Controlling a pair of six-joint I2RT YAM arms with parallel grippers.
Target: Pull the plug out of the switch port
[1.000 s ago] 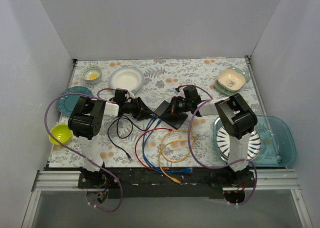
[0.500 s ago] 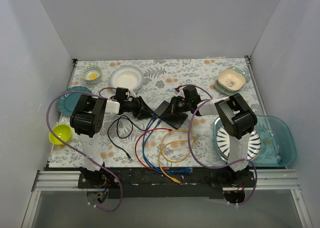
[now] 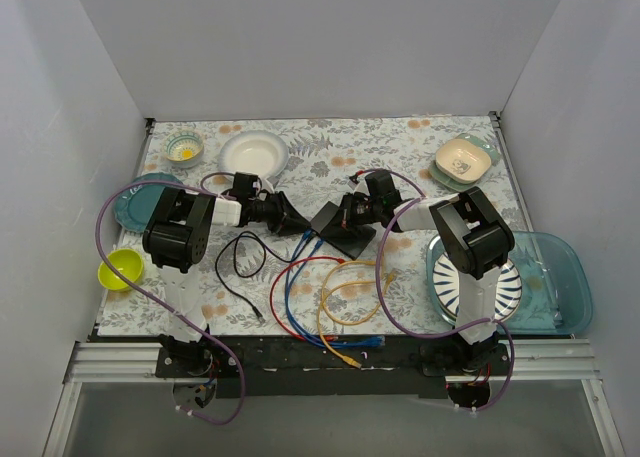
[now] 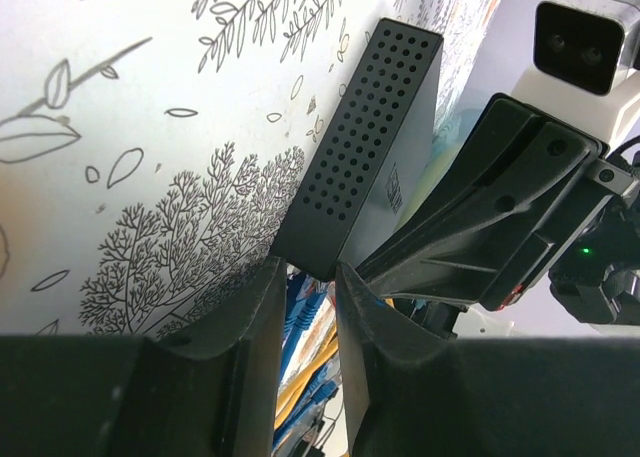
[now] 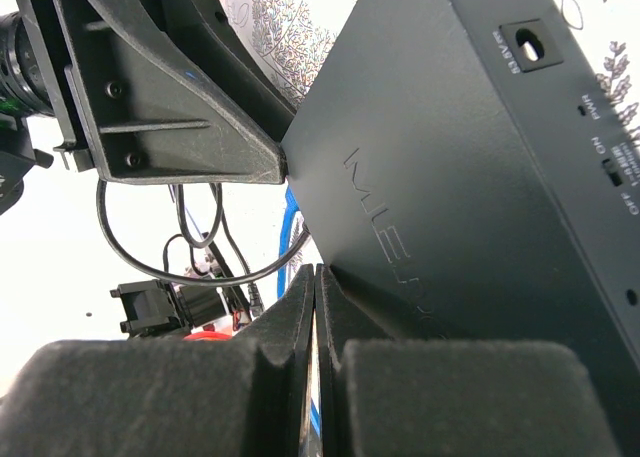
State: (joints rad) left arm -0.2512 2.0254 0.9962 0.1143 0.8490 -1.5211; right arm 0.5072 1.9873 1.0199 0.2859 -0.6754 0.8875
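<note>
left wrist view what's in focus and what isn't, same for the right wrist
Left wrist view: the switch and its vent holes are sharp, the left gripper's fingers up close are dark and soft. Right wrist view: lettering on the switch shows clearly, the right gripper's fingers blur.

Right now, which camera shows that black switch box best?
The right wrist view: the switch fills the frame, its embossed lettering and on/off slider visible. The left wrist view shows its perforated side and, at a slant, a broad face; the top external view, a small, partly hidden dark slab.
</note>
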